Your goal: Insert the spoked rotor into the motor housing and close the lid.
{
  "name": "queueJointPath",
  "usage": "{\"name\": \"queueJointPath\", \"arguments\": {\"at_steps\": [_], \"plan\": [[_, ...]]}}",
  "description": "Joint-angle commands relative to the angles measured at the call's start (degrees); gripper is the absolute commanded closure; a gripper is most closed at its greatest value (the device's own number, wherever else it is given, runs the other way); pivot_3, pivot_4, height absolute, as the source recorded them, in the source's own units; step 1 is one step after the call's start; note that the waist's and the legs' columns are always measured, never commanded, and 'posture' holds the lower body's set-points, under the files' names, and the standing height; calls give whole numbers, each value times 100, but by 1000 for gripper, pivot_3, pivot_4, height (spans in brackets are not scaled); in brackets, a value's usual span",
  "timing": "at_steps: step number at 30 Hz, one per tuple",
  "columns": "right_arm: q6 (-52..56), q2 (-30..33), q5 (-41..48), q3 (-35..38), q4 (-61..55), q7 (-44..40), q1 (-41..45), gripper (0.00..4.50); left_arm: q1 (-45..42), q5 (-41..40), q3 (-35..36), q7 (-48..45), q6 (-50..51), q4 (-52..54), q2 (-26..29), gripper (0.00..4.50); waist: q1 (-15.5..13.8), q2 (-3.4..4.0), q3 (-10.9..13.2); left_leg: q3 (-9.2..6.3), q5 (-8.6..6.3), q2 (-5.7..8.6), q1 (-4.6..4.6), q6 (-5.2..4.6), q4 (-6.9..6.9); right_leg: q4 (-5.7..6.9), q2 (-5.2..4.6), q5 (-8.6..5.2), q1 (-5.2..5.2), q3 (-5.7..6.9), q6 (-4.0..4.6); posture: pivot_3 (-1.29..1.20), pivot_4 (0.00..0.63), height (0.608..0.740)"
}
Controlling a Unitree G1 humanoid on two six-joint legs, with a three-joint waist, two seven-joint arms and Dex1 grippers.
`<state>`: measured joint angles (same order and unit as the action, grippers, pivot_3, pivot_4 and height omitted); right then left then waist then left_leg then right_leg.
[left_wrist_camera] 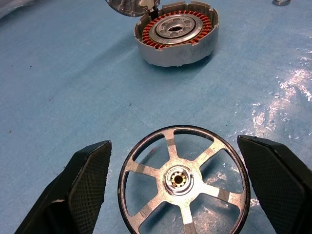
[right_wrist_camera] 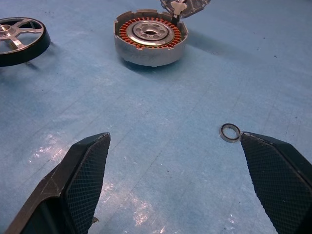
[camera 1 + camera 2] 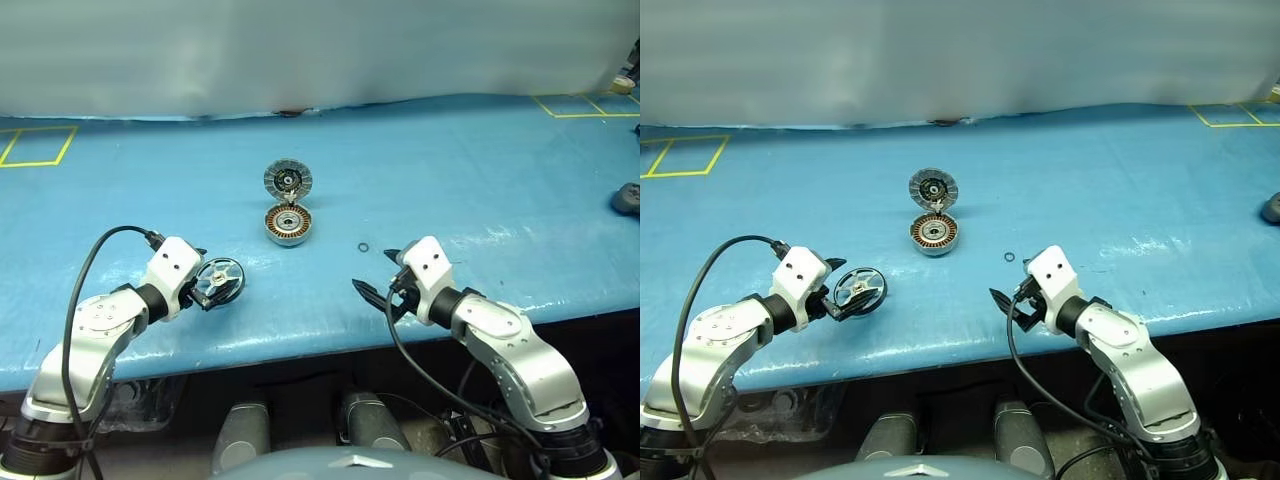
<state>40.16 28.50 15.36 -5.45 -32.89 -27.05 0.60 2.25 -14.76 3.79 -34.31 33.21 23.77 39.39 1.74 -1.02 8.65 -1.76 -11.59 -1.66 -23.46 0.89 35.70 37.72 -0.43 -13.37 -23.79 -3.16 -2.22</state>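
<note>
Two arms: both are reaching in from the lower corners of the head views, elbows bent, wrists angling inward toward each other over the blue table.
Left gripper: its fingers are standing wide apart, flanking the spoked rotor without touching it.
Spoked rotor: it is lying flat on the table at lower left of the head views, between the left fingers, dark rim outward, hub in the middle.
Right gripper: it is hovering at lower right of centre, fingers spread wide and gripping nothing.
Small ring: it is resting on the table just beside one right fingertip.
Motor housing: it is sitting at frame centre, copper windings facing up, well apart from both grippers.
Lid: it is swung open just beyond the housing, joined to its far edge, ribbed face showing.
</note>
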Motion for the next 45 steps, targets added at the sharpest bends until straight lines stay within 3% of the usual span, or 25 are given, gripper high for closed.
{"name": "queueJointPath", "arguments": {"at_steps": [1, 9, 18, 34, 39, 45], "plan": [[-262, -53, -22, 79, -159, 32, -26, 14, -94, -105, 157, -21, -20, 121, -40, 8, -2, 0, 0, 0, 0, 0, 0, 0, 0, 0, 0, 0, 0, 0, 0, 0, 150, 740], [-423, -215, 78, 176, -84, 35, -86, 14, -44, -196, 195, -50, -96, 114, -83, 8, 11, 5, -4, 6, 0, -7, 57, 0, -33, 3, 6, -8, 31, -4, 13, 0, 150, 740], [-459, -210, 161, 210, -27, -51, -44, 14, 6, -172, 218, -131, -157, 108, -36, 8, 20, -7, 4, 9, -2, -2, 8, -1, -14, 1, 2, -6, 0, -5, 8, 0, 150, 740], [-379, -205, 152, 182, -53, -42, -55, 14, -10, -152, 201, -163, -159, 71, -36, 8, 19, -7, 5, 8, -2, -1, 4, -2, 4, 5, 0, -3, 1, -5, 2, 0, 150, 740], [38, -62, 130, -200, -30, -213, 475, 14, -11, -147, 208, -164, -156, 60, -43, 8, 44, -5, 7, 9, -2, -2, 2, -2, 12, 7, 0, 0, 1, -5, -1, 0, 150, 740], [447, 98, 2, -1000, 484, -717, 1780, 14, 27, -155, 235, -159, -182, 94, -60, 8, 43, -5, 7, 6, -2, -3, 3, -2, 16, 10, 3, 1, 1, -2, -1, 0, 150, 740]]}}
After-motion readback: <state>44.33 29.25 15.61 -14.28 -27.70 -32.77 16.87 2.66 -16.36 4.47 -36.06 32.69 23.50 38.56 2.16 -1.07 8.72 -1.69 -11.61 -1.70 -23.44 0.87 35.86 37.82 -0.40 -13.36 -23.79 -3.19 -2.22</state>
